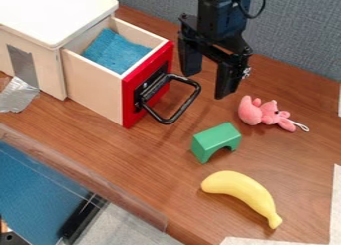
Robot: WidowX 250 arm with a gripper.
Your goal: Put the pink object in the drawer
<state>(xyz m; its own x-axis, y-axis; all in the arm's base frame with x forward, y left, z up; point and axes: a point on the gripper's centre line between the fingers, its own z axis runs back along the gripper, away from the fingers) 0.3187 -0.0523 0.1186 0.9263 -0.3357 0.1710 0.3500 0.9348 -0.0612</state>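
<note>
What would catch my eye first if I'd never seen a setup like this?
Probably the bright red front of the open drawer, with its black handle sticking out, at upper left. Above the table just right of it hangs the black robot hand, its two fingers apart. Then the yellow banana near the bottom, and the pink plush toy at right.

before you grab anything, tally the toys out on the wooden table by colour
Pink: 1, the plush toy
Green: 1, the arched block
Yellow: 1, the banana
Total: 3
</note>
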